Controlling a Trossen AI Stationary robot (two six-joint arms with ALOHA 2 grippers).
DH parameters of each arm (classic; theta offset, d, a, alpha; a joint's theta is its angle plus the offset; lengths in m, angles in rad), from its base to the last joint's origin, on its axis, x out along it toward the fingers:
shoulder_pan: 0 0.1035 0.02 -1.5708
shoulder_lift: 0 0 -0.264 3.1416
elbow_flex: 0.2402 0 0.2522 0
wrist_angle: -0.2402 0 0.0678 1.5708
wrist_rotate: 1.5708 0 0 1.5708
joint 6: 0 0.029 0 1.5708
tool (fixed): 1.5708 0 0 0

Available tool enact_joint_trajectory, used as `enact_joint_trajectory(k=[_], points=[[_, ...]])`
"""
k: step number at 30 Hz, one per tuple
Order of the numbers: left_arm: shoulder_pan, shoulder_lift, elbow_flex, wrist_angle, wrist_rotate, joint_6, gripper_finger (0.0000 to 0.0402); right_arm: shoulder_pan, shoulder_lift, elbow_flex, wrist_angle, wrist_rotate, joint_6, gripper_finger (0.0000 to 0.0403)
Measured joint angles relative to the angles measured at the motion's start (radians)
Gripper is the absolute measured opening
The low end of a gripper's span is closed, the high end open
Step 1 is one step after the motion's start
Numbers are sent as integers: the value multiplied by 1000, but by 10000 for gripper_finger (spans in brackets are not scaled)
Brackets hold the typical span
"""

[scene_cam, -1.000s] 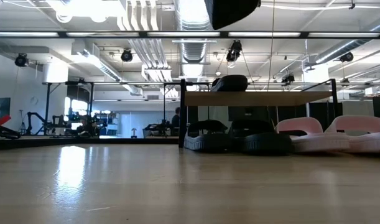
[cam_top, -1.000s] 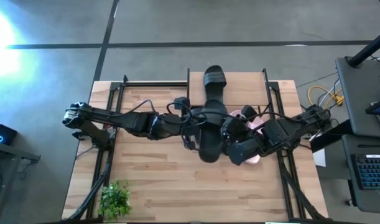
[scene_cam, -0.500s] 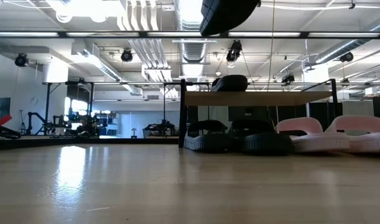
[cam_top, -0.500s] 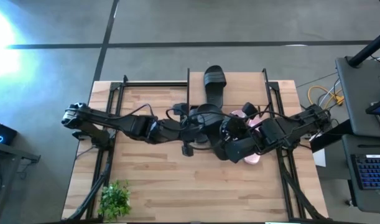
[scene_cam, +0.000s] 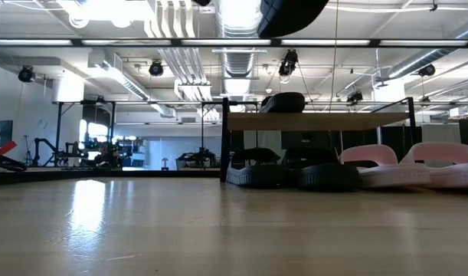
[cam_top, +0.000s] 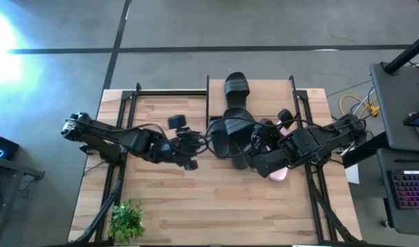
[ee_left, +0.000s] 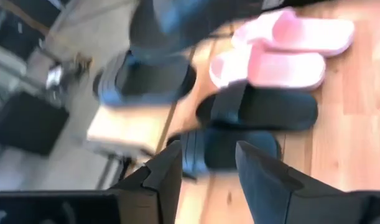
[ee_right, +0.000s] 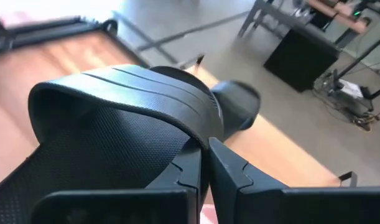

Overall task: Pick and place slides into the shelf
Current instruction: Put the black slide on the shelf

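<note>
A black slide hangs in the air over the table's middle, high above the tabletop in the low view, with my right gripper shut on it. My left gripper stands open to the slide's left, apart from it and holding nothing. The shelf stands at the far middle, with one black slide lying on its plank top. Under the shelf, two black slides rest with their soles on the table. Two pink slides lie to their right. My right gripper pinches the black slide's strap between its two fingers, at the strap's edge near one side of the shoe. It comes from the table's right. The slide is lifted clear of the table and tilted.
A small green plant stands at the table's near left corner. Black frame rails run along the table's left and right sides. A desk with a keyboard stands beyond the right edge. The near middle of the tabletop is bare wood.
My right gripper has shut on the black slide's strap. My left gripper has opened, let go of the slide, and drawn back toward the table's left edge. The slide has stayed in the air and turned a little in the right gripper's hold.
</note>
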Motion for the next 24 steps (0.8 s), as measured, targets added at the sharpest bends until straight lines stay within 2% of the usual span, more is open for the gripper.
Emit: enact_joint_trajectory(k=[3,6,9,13,16,19,24], points=[[-15,-46,-25,-76,-56,-110,143,-1,-16,-1,0,49,23,11],[-29,-112,-62,-85,-125,-230,144,-7,-33,-2,1,71,54,11],[-4,-175,-87,-148,-132,-399,144,-18,-48,-2,0,92,83,11],[44,-252,-139,-312,-153,-541,145,-51,-65,-5,4,94,130,11],[47,-317,-199,-410,-151,-637,145,-107,-87,-23,2,92,135,11],[29,-379,-268,-425,-105,-713,145,-196,-113,-62,3,68,131,11],[-42,-438,-353,-421,-54,-705,145,-343,-174,-186,0,31,103,11]])
